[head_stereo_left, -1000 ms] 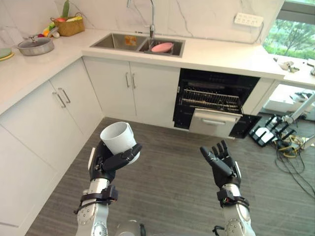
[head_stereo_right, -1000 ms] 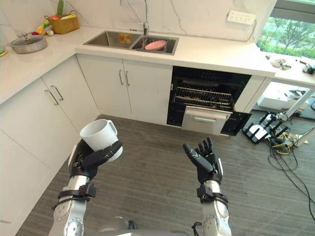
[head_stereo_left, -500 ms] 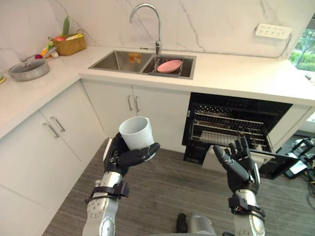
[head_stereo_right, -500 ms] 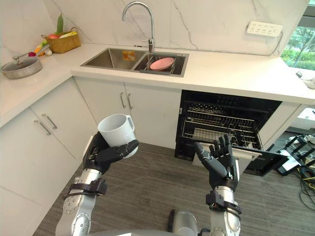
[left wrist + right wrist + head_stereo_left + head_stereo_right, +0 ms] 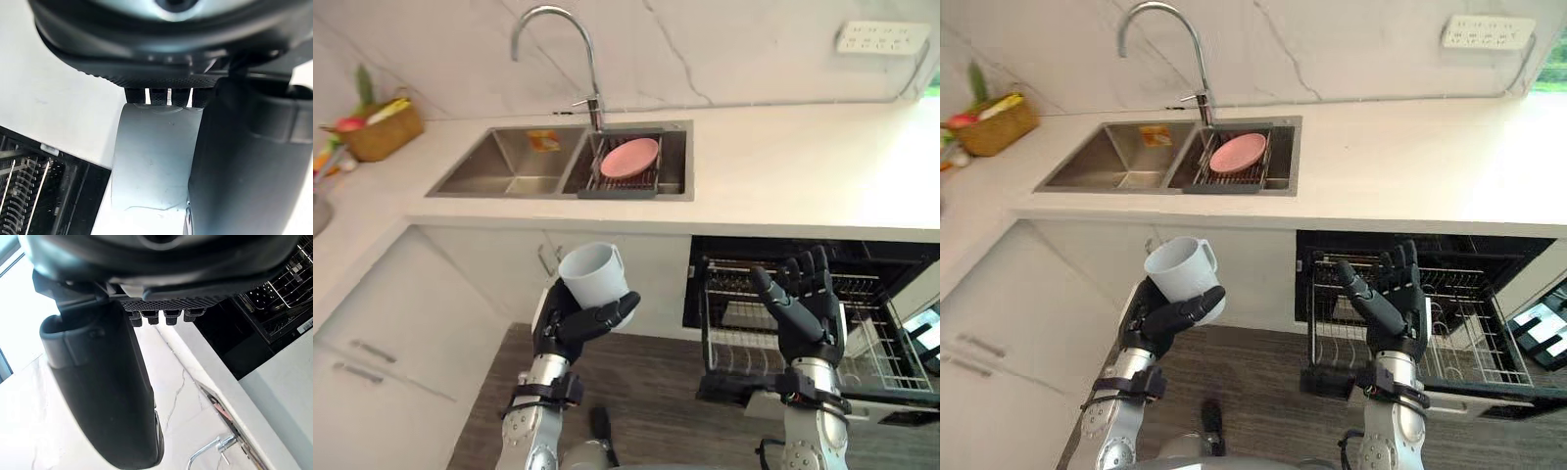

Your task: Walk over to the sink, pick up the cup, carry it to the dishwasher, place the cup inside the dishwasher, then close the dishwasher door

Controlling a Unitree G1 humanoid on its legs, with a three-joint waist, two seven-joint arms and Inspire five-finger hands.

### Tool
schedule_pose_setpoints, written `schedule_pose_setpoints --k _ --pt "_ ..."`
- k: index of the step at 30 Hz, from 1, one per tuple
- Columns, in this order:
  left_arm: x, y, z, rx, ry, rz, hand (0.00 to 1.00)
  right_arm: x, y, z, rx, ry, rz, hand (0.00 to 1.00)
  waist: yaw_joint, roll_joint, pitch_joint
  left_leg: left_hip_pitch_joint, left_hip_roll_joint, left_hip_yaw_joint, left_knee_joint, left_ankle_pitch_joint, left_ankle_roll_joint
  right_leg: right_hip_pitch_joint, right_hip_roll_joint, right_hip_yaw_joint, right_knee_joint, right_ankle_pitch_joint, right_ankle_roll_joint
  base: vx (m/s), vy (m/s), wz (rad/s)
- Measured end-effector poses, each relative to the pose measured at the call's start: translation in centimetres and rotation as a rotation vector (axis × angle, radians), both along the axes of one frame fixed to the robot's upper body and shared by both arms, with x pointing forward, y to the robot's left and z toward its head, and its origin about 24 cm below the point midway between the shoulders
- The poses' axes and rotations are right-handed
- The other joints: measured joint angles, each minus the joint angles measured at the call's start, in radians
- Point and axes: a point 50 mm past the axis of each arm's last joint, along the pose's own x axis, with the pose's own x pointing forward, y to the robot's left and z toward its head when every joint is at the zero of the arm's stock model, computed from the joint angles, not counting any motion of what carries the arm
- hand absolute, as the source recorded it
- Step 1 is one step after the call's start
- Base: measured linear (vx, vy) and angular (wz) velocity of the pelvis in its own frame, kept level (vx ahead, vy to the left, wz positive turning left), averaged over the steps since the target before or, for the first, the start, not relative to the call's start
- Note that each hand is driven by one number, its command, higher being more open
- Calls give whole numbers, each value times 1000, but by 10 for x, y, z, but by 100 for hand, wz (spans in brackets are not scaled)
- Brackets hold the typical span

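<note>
White, smooth, cylindrical handled cup (image 5: 595, 274) is held tilted in the left hand (image 5: 560, 331), whose curled fingers (image 5: 605, 317) grip its base. It is probably light, stiff, slippery and breakable, so the low body hold suits. Right hand (image 5: 813, 313) spread, empty.

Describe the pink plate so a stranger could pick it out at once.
Start at the steel double sink set into the white countertop. In its right basin, nearest the tap, a dark wire rack carries the plate. It is round, flat and pink, the only pink thing in the sink.
</note>
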Motion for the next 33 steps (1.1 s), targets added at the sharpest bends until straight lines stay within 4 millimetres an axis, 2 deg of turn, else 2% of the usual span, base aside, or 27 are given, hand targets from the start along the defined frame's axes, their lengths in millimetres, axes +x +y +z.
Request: schedule_pose_setpoints --k 1,4,6,7,8,9,10,11,12,13,14,15,16,17,18,19,20,21,22,23,24,25,26,27,28,30,33 --pt "0 7 0 26 1 10 0 0 4 -8 19 33 14 100 -1 -32 4 -17 -6 7 107 -77 11 8 -29 28 5 25 24 486 223 -55" --pt "4 16 3 56 -14 21 0 -2 2 -13 20 59 24 100 -14 -36 -3 16 -12 15 225 -231 4 9 -61 78 71 104 65 418 213 -68" --pt "16 12 13 82 -66 -14 0 -10 -6 -16 22 78 -29 100 -38 -51 -6 29 -44 16 255 -288 17 -47 -92 81 212 143 53 325 255 -4" --pt "23 7 19 85 -97 -37 0 -14 -10 -18 29 89 -57 100 -50 -56 -3 34 -49 18 283 -320 25 -97 -109 78 320 179 37 255 236 -26" --pt "28 4 24 83 -122 -48 0 -18 -11 -20 44 103 -80 100 -49 -55 0 62 -46 61 306 -367 30 -187 -146 74 477 269 14 270 285 -81" --pt "28 6 25 90 -123 -39 0 -18 -8 -22 48 109 -71 100 -44 -51 2 107 -39 118 297 -391 32 -244 -179 59 550 314 -25 233 286 -155" --pt "28 10 24 121 -110 -11 0 -16 -2 -24 50 113 -40 100 -44 -41 5 163 -31 188 259 -400 34 -293 -208 -11 583 271 -63 146 191 -164" --pt "29 12 24 134 -102 12 0 -14 1 -24 48 114 -20 100 -45 -29 5 189 -21 225 235 -401 32 -317 -202 -62 574 226 -70 154 215 -184" --pt "32 15 26 146 -101 53 0 -11 7 -24 50 104 12 100 -54 -10 1 220 11 291 202 -401 29 -338 -132 -177 464 148 -37 127 149 -135" --pt "33 16 28 150 -105 60 0 -10 10 -24 50 102 22 100 -59 -11 1 225 21 307 206 -400 27 -341 -93 -212 398 141 -27 202 155 -150" --pt "35 18 28 162 -104 68 0 -8 16 -22 46 97 47 100 -63 -31 5 224 27 297 263 -402 29 -332 -48 -303 287 147 -105 163 6 -150" --pt "34 18 22 158 -79 70 0 -5 18 -19 21 91 73 100 -40 -28 4 239 34 288 300 -412 38 -302 -45 -338 251 141 -141 214 -5 -225" --pt "34 18 15 160 -51 69 0 1 22 -15 -5 74 112 100 -24 -9 8 248 52 277 362 -426 23 -278 -11 -281 188 136 -132 154 -18 -197" --pt "34 16 14 169 -46 61 0 3 23 -13 -22 70 126 100 -31 -1 8 234 65 262 416 -430 15 -259 5 -264 149 129 -121 135 -3 -140" --pt "39 5 15 163 -56 9 0 4 22 -10 -49 67 121 100 -55 23 20 168 116 193 591 -427 9 -227 39 -258 90 128 -90 49 33 -67" --pt "40 -8 15 148 -66 -43 0 1 18 -11 -66 84 103 100 -54 40 32 103 157 116 769 -378 12 -207 68 -233 85 121 -101 51 62 -63" --pt "38 -14 14 137 -61 -65 0 -1 17 -11 -84 98 98 100 -51 45 35 77 169 79 846 -327 22 -196 80 -211 87 112 -110 73 126 -104" --pt "31 -21 8 114 -36 -90 0 -3 19 -11 -116 110 105 100 -43 35 41 36 160 15 948 -240 32 -177 85 -154 78 108 -113 131 166 -141" --pt "26 -26 4 105 -23 -118 0 -3 21 -5 -142 90 108 100 -39 43 34 10 121 -58 920 -320 28 -182 85 -99 75 108 -107 146 187 -148" --pt "25 -28 3 104 -22 -130 0 -2 22 -3 -154 79 110 100 -40 41 32 7 101 -87 860 -356 31 -191 83 -68 76 109 -103 160 216 -156" --pt "24 -29 3 103 -22 -140 0 -1 22 2 -163 60 116 100 -35 36 23 19 79 -129 667 -402 48 -221 81 1 76 116 -91 152 220 -153" --pt "23 -30 2 100 -23 -136 0 0 22 6 -172 37 128 100 -37 33 10 33 71 -165 460 -414 56 -255 76 62 77 123 -78 156 229 -150" --pt "22 -30 2 96 -20 -133 0 0 21 8 -180 28 134 100 -40 32 1 42 65 -185 358 -405 47 -272 70 90 80 124 -67 214 295 -134" --pt "21 -33 0 86 -14 -138 0 -2 18 10 -205 19 149 100 -41 33 -22 68 39 -202 218 -313 -40 -311 49 145 94 128 -24 153 201 -94" --pt "20 -36 0 86 -17 -152 0 -3 15 10 -219 23 159 100 -45 26 -28 92 19 -182 175 -291 -98 -317 32 169 94 125 -7 250 307 -77" --pt "22 -50 3 75 -33 -207 0 -5 12 7 -223 34 167 100 -89 0 -41 119 -55 -152 112 -270 -62 -292 -45 179 8 163 45 207 274 -20" --pt "28 -58 10 73 -69 -248 0 -4 13 6 -194 29 163 100 -98 -2 -43 126 -96 -136 76 -262 -37 -288 -86 153 -46 216 74 94 209 -9"
